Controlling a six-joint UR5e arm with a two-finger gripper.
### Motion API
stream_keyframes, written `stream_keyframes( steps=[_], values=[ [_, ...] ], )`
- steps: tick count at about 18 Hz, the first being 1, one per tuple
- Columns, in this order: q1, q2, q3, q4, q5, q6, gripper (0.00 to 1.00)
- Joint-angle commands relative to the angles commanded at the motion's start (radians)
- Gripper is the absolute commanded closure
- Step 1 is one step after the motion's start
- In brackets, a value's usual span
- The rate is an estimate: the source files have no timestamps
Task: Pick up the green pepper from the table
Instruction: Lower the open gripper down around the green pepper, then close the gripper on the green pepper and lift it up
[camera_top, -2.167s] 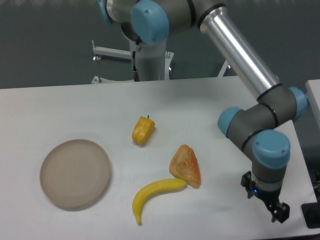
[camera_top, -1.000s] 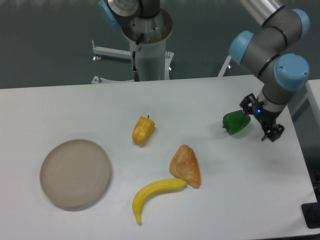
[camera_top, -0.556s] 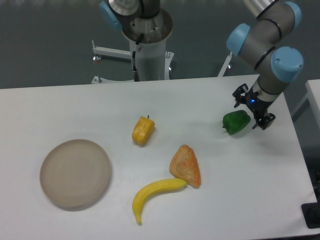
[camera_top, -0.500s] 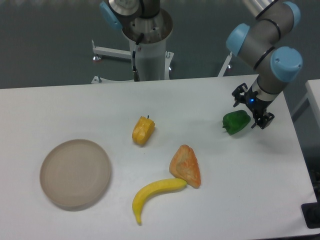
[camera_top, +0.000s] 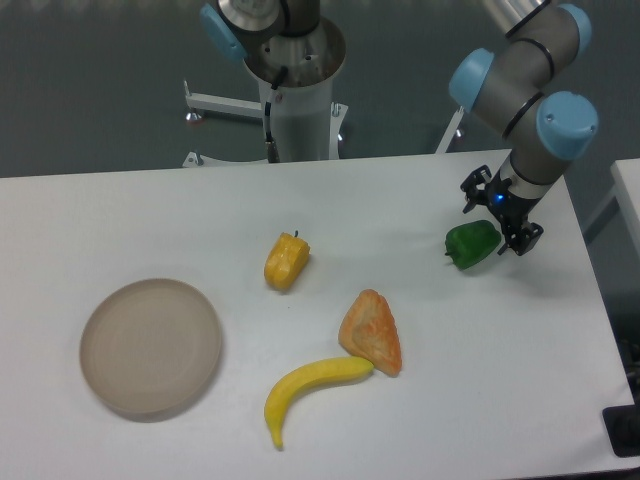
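**A:** Start at the claw. The gripper (camera_top: 500, 215) hangs over the right part of the table (camera_top: 330, 195), toward the far edge, its two dark fingers spread wide, one up near the far side and one lower toward the right edge.

**B:** Holding anything?

**A:** No, nothing between the fingers. The green pepper (camera_top: 472, 244) lies on the table just beside them, right under the wrist, on the side toward the table's middle. The lower finger sits right by the pepper's right flank; whether it touches is impossible to tell from this angle.

**B:** And the arm above it?

**A:** Grey links with blue joint caps come down from the top right corner of the view, the wrist pointing down at the pepper.

**B:** Move outward.

**A:** Toward the middle of the table lies a yellow-orange pepper (camera_top: 286, 260) with a dark stem, well apart from the green one. Nearer the front edge sits a wedge of toy bread (camera_top: 372, 332), and a banana (camera_top: 308, 387) curves just in front of it, its tip touching the wedge.

**B:** Any containers?

**A:** One round beige plate (camera_top: 150, 346) near the left front of the table, with nothing on it. The arm's base column (camera_top: 298, 100) stands behind the far edge.
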Motion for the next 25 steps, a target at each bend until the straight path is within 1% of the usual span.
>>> stream_keyframes(
  steps=[5, 8, 10, 11, 12, 13, 14, 16, 19, 22, 25],
  values=[
    [-0.002, -0.002, -0.02, 0.003, -0.002, -0.002, 0.0],
    [-0.005, -0.005, -0.04, 0.034, -0.002, -0.005, 0.01],
    [-0.005, -0.009, -0.042, 0.038, -0.003, -0.005, 0.03],
    [-0.005, -0.009, -0.045, 0.038, -0.005, -0.005, 0.09],
    [-0.006, -0.009, -0.048, 0.04, -0.012, -0.009, 0.25],
    [-0.006, -0.009, -0.048, 0.041, -0.015, -0.008, 0.36],
    [-0.008, -0.011, -0.048, 0.041, -0.017, -0.008, 0.43],
    [-0.008, -0.011, -0.046, 0.041, -0.017, -0.008, 0.53],
    [-0.008, -0.011, -0.034, 0.041, -0.018, -0.011, 0.6],
    [-0.008, -0.009, -0.019, 0.038, -0.02, -0.012, 0.62],
    [-0.017, -0.005, 0.026, 0.037, -0.02, -0.015, 0.64]
  ],
)
